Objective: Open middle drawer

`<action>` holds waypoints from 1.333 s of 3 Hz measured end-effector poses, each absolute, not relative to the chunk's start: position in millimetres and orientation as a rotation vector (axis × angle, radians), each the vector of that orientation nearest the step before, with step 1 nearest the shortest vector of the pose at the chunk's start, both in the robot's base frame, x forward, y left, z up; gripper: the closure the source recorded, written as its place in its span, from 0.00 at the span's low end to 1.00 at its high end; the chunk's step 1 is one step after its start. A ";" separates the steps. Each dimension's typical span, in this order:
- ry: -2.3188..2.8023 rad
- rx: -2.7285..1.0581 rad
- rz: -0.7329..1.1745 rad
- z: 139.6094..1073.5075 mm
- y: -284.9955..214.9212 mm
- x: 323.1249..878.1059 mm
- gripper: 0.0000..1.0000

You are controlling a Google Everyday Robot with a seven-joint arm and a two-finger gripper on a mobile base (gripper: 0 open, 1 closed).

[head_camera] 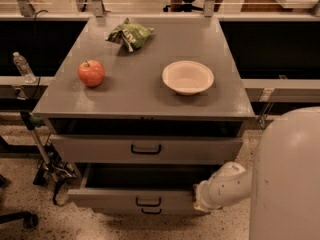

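Middle drawer point(115, 200) sits partly out, with a dark open cavity showing behind its front. The gripper point(199, 202) is at the right end of the middle drawer's front, well right of the drawer's handle point(148, 201). It's tucked against the front edge, so though the claw is shut, I cannot tell whether it is holding anything. The white arm point(227, 184) runs up and right from the middle drawer.

Judgement: the opening looks mostly done. To finish well, pull straight out and level. Contact is off-centre, so a sideways load could rack the drawer on its slides; go slow and steady.

Materials:
- Middle drawer: flat grey sheet metal, shallow and wide, with a thin black bar handle.
- Top drawer point(200, 150), just above it: taller grey front, bigger black handle.
- Cabinet top point(135, 89), above the middle drawer: matte grey.
- On the cabinet top:
  - round, glossy red apple point(91, 73), above-left of the middle drawer
  - smooth, shallow cream bowl point(188, 77), above-right
  - crinkly green chip bag point(129, 34), far above
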State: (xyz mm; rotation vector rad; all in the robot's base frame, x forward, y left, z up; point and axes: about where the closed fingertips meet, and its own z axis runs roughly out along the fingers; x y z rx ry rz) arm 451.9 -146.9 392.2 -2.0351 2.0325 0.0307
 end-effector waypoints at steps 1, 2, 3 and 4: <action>2.027 -2.036 0.042 389.3 -150.2 441.4 1.00; 2.027 -2.035 0.042 389.6 -150.2 441.2 1.00; 2.015 -2.044 0.063 386.9 -154.2 420.6 1.00; 2.014 -2.044 0.063 390.9 -154.2 420.7 1.00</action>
